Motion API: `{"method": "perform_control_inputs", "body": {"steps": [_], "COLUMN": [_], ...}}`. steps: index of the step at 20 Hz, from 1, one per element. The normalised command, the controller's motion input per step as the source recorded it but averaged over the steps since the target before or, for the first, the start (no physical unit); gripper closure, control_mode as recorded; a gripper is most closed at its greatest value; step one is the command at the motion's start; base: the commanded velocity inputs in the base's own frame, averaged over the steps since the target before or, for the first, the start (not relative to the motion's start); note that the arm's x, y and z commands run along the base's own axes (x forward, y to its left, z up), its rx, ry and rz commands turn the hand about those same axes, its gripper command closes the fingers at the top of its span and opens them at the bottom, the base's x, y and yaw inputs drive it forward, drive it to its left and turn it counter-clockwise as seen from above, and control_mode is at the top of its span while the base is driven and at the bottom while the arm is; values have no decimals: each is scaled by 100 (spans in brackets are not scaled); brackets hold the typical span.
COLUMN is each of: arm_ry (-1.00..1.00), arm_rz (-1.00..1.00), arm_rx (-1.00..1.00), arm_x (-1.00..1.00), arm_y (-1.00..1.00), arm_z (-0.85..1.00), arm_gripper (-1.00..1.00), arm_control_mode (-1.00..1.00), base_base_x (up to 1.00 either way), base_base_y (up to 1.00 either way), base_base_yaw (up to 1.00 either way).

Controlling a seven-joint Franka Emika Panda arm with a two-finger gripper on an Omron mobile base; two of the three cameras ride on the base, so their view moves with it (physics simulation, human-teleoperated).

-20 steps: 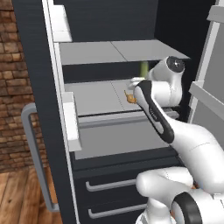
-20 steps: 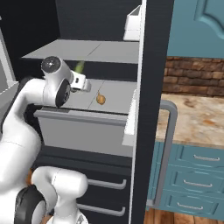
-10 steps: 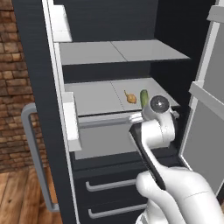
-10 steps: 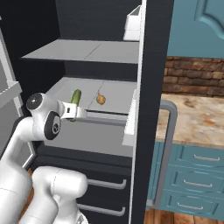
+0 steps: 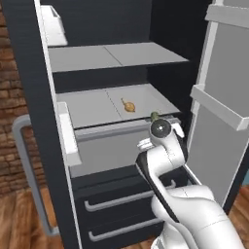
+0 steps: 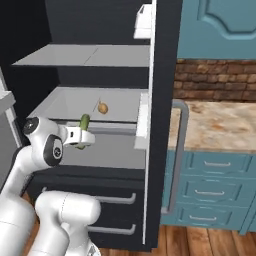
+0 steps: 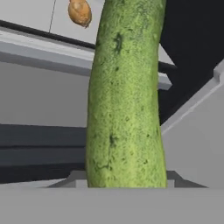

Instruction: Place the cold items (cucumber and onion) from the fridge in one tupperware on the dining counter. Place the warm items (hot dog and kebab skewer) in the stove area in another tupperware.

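Observation:
My gripper is shut on the dark green cucumber, which stands upright out of it just in front of the fridge's middle shelf edge. In the hand view the cucumber runs up the middle of the picture. From the left base view only the cucumber's tip shows above my wrist. The small tan onion lies on the grey middle shelf, behind and to the left of the cucumber; it also appears as the onion and the onion.
The fridge's doors stand open: the right door with white bins is close beside my arm, and the other door has a long silver handle. Black drawers sit below the shelves. A beige counter over teal cabinets lies to the right.
My arm has drawn back and down out of the fridge with the cucumber still in the gripper. The onion has stayed on the shelf.

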Motion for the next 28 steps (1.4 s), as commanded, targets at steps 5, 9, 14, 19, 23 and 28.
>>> {"method": "perform_control_inputs", "body": {"steps": [5,9,14,19,23,28], "arm_ry": [0,0,0,0,0,0], "arm_rz": [0,0,0,0,0,0], "arm_rx": [0,0,0,0,0,0], "arm_x": [0,0,0,0,0,0], "arm_y": [0,0,0,0,0,0], "arm_z": [0,0,0,0,0,0], "arm_gripper": [100,100,100,100,100,100], "arm_control_mode": [100,100,100,100,100,100], "base_base_x": [-100,-99,-38,-2,-53,-31], "base_base_y": [-9,-13,52,97,46,5], "base_base_yaw": [-32,-42,-40,-47,-79,-84]}}
